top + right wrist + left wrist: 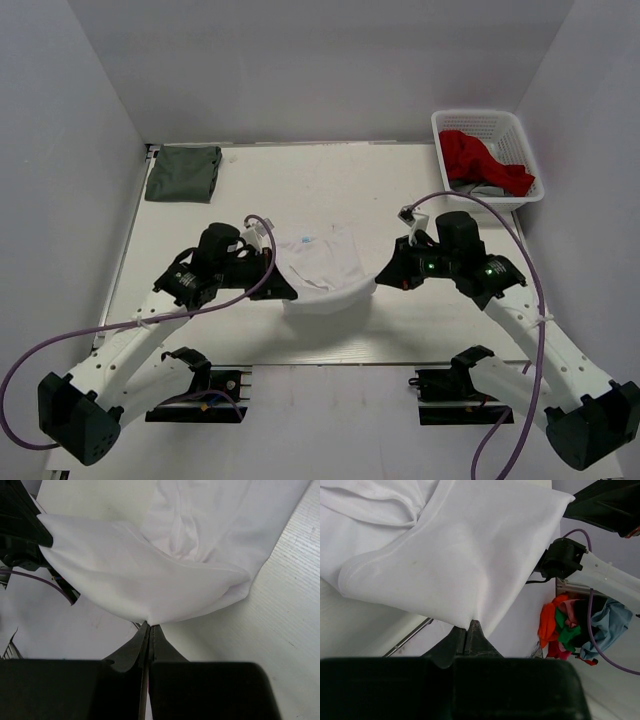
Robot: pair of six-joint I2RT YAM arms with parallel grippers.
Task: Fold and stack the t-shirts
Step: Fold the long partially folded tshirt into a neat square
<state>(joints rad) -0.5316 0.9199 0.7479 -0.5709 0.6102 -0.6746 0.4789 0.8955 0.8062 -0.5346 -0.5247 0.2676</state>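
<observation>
1. Left wrist view: my left pincer (472, 625) is clamped together on an edge of the white t-shirt (455, 550). The cloth fans up and away from the tips, taut at the pinch and creased farther off.
2. Right wrist view: my right pincer (149, 626) is likewise closed tight on the same shirt. The cloth spreads out beyond the tips, and bare table (285, 625) shows to their right.
3. Top view: the shirt hangs between my two pincers. Its near edge is lifted and sagging, and the part beyond my tips lies on the table with the neck label farthest from me. The dark grey-green t-shirt (183, 172) lies folded well beyond and left of my left pincer. A basket (437, 125) of other clothes sits well beyond my right one.
4. I judge this to be mid-fold on the white shirt. Next, both pincers should carry the held edge forward together over the flat part, level and in step, then lower it and let go. Stacking it on the folded shirt comes after.
</observation>
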